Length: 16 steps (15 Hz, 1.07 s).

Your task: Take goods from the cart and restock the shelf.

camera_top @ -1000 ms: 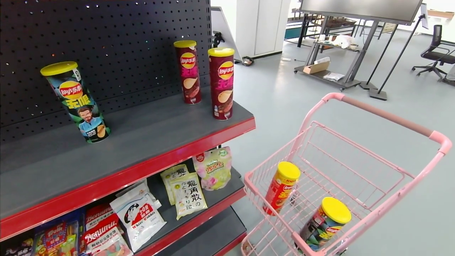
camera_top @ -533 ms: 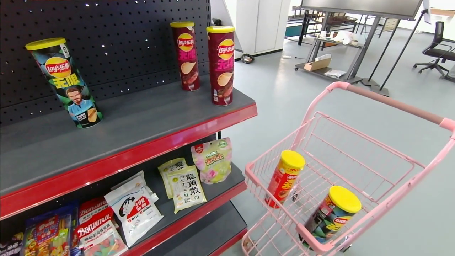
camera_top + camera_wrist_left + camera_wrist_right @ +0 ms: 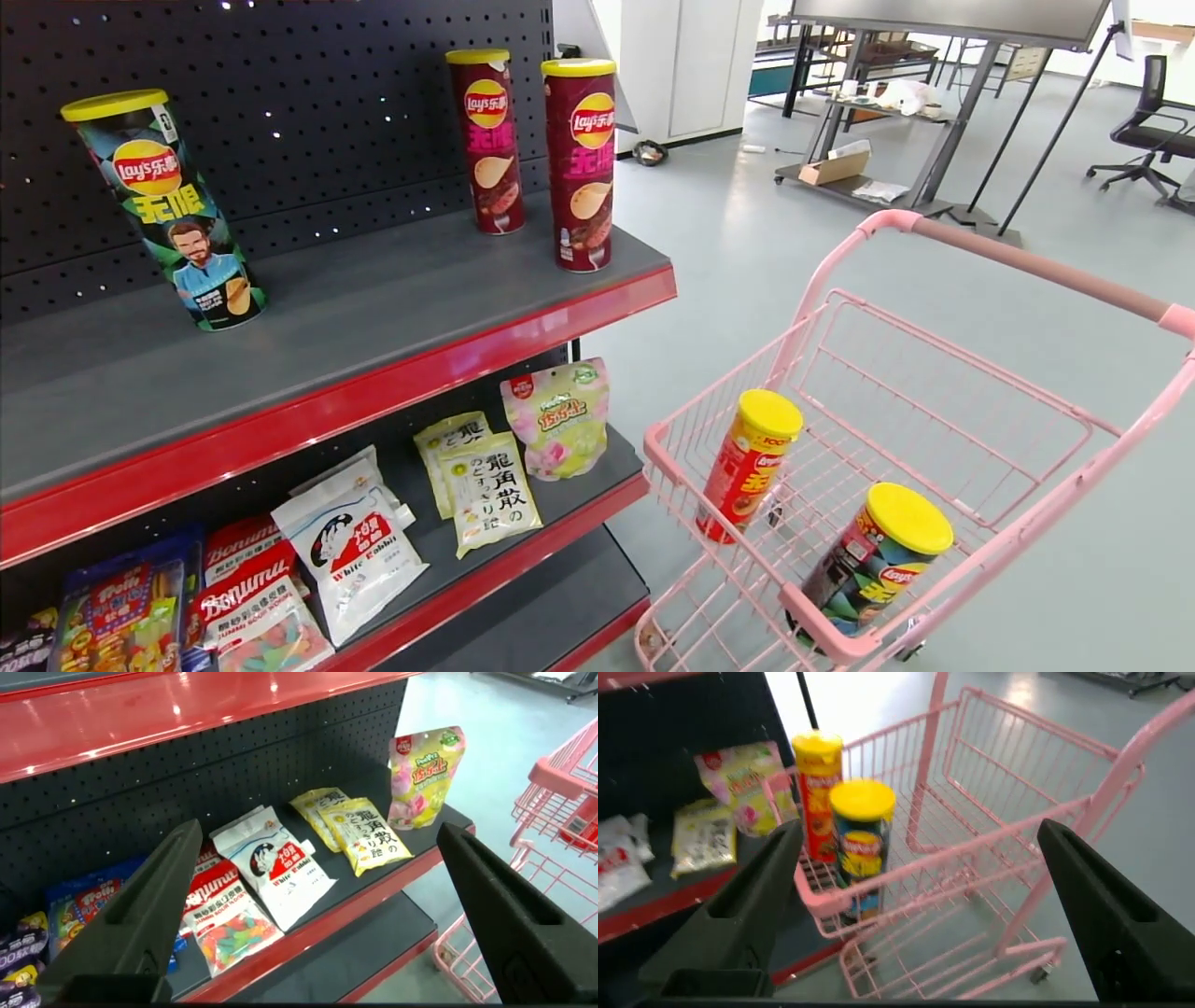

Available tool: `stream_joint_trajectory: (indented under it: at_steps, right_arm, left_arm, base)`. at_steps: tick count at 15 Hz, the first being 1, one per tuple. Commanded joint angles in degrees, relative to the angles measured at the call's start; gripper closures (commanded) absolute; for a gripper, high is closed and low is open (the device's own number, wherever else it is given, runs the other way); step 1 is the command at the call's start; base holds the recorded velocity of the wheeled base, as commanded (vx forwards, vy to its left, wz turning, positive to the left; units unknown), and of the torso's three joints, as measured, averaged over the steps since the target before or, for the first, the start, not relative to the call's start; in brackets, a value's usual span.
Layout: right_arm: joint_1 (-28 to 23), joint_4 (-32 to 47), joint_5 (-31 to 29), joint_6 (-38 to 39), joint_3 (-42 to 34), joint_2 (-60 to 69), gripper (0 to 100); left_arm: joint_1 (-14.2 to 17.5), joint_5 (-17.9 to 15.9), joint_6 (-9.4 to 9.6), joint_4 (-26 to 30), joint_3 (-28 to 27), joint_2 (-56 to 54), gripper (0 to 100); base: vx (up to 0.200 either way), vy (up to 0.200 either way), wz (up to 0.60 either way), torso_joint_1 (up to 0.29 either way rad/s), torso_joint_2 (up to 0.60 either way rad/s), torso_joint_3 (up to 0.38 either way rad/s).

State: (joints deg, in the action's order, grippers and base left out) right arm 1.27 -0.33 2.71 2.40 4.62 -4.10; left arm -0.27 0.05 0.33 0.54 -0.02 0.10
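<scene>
Two chip cans are standing on end in the near corner of the pink cart [image 3: 1018,263]: a red can [image 3: 747,467] and, just beside it and closer to the robot, a dark can [image 3: 870,560]. Both are showing yellow lids, with their long axes running close to vertical. The right gripper [image 3: 920,831] is facing the cart from the side, fingers spread wide and holding nothing. The dark can is sitting ahead of them, off toward one finger, with the cart's rim crossing in front of its lower part. The left gripper [image 3: 318,829], fingers also spread and empty, is pointing at snack bags [image 3: 276,863] on the lower shelf [image 3: 374,901]. The right arm seems the nearer one, likely needing to come in over the rim. The upper shelf [image 3: 373,313] is lying to the robot's left.
</scene>
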Motion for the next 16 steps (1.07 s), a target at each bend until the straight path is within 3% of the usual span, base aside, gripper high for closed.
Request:
stream_joint_trajectory:
  at_steps: [1,2,3,5,6,9,13,16]
  right_arm:
    - [4.2,0.9,4.4,11.0,36.5,-38.3,0]
    - [4.5,0.7,7.3,9.4,32.6,-40.0,0]
    - [5.6,-2.5,13.6,5.8,24.0,-40.3,0]
    - [5.4,-13.7,23.1,4.2,10.1,-42.0,0]
    - [5.2,-15.8,24.6,4.0,6.9,-44.5,0]
    - [2.6,-18.0,24.8,4.0,6.5,-55.0,0]
    - [-8.3,-28.8,22.6,2.5,10.6,-67.7,0]
    - [-8.5,-28.7,23.8,0.1,9.2,-69.5,0]
  left_arm:
    - [0.1,-0.1,0.11,0.0,0.0,0.0,0]
    - [0.0,-0.2,0.11,0.0,0.0,0.0,0]
    - [0.1,0.0,-0.07,0.0,0.0,0.0,0]
    - [0.0,0.0,-0.07,0.0,0.0,0.0,0]
    - [0.0,0.0,0.02,0.0,0.0,0.0,0]
    - [0.0,-0.1,0.02,0.0,0.0,0.0,0]
    - [0.0,-0.1,0.02,0.0,0.0,0.0,0]
    - [0.1,-0.1,0.02,0.0,0.0,0.0,0]
  base:
    - [0.000,0.000,0.00,0.000,0.00,0.000]
    - [0.000,0.000,0.00,0.000,0.00,0.000]
    - [0.000,0.000,0.00,0.000,0.00,0.000]
    - [0.000,0.000,0.00,0.000,0.00,0.000]
    - [0.000,0.000,0.00,0.000,0.00,0.000]
    - [0.000,0.000,0.00,0.000,0.00,0.000]
    - [0.000,0.000,0.00,0.000,0.00,0.000]
    - [0.000,0.000,0.00,0.000,0.00,0.000]
